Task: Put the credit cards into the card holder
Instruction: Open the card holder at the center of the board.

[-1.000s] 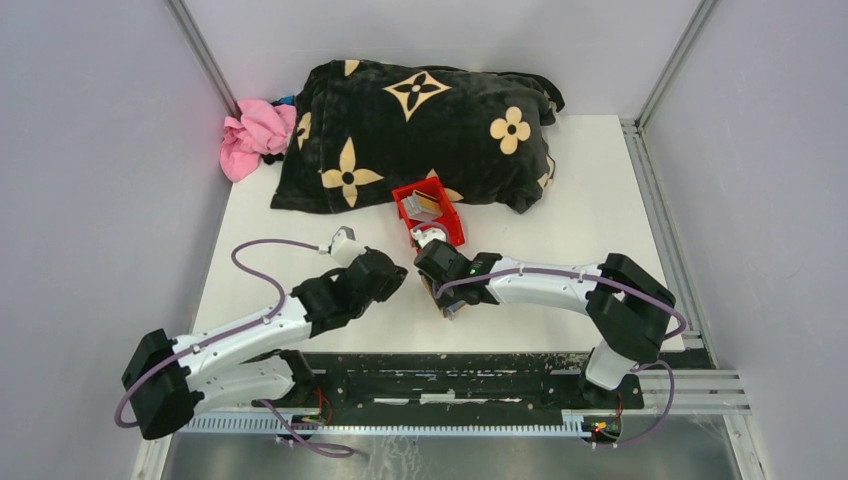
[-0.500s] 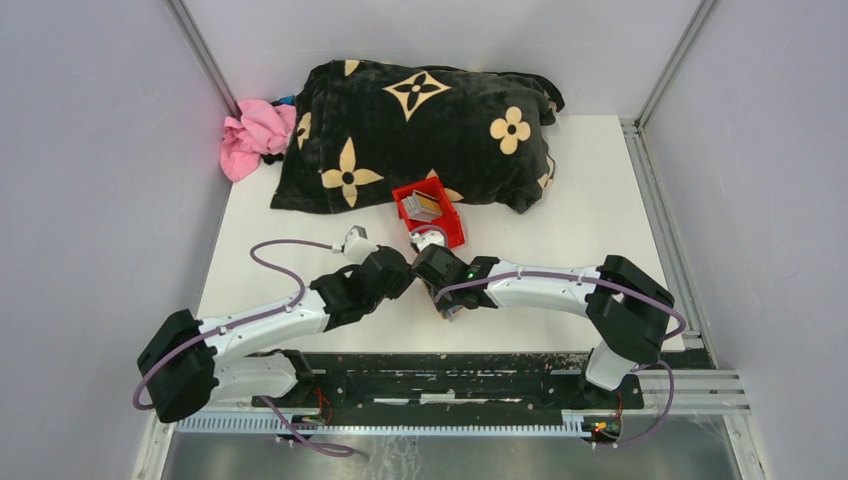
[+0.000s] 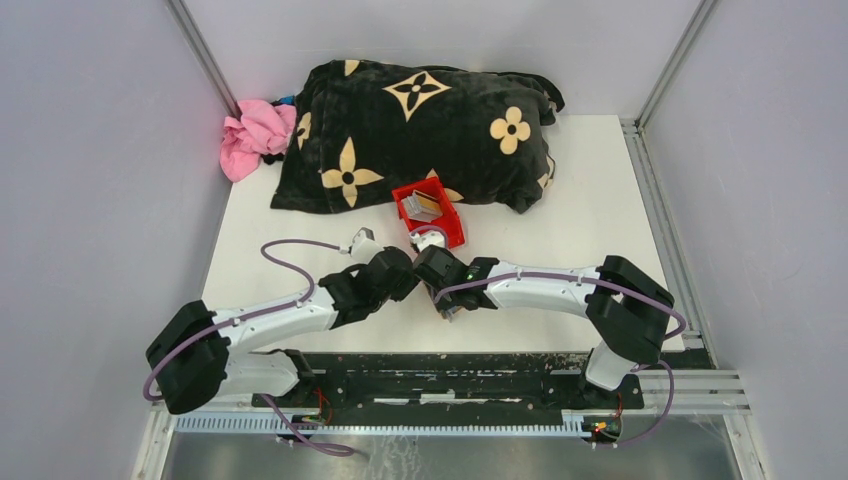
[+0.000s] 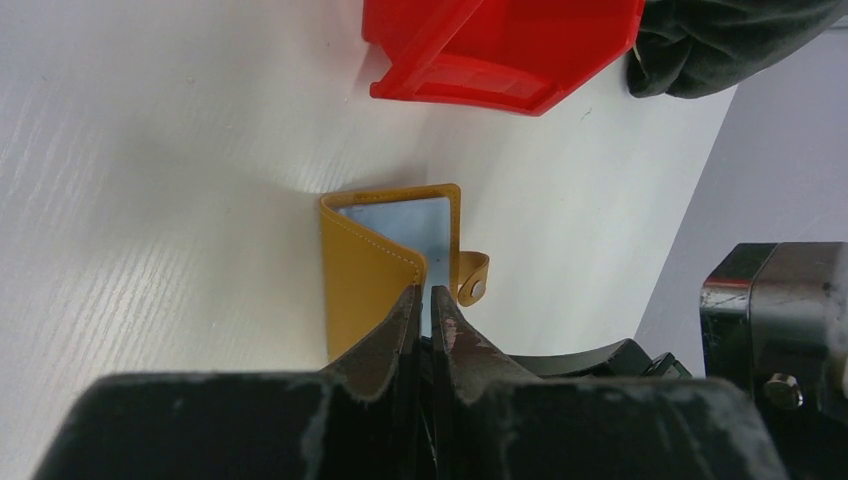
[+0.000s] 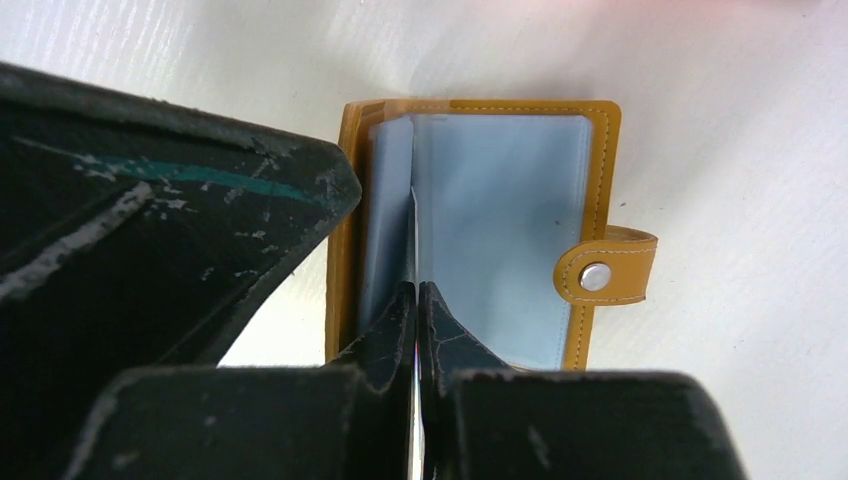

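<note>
The left arm reaches from its base at the near left edge, low over the white table, with its forearm angled toward the middle. The left fingers are almost closed, with only a thin slit between them. Their tips are at the left side of the card holder. The holder lies open on the table right at these fingertips. Its raised tan cover is just left of them and its snap tab just right.

The right fingers are pressed fully together on a thin clear pocket leaf that stands on edge in the middle of the holder. Pale pockets spread to both sides of these tips. The black body of the left fingers touches the holder's cover on their left. The right arm bends at the near right edge, and its long white forearm runs leftward, so both sets of fingers meet at the table's centre.

Beyond both sets of fingertips stands a red bin, apart from the holder, with the grey and white credit cards upright inside it.

At the far left back lies a pink cloth. Beside it, a black plush blanket with tan flowers spans the back of the table and touches the bin. Pale lilac walls enclose the table.
</note>
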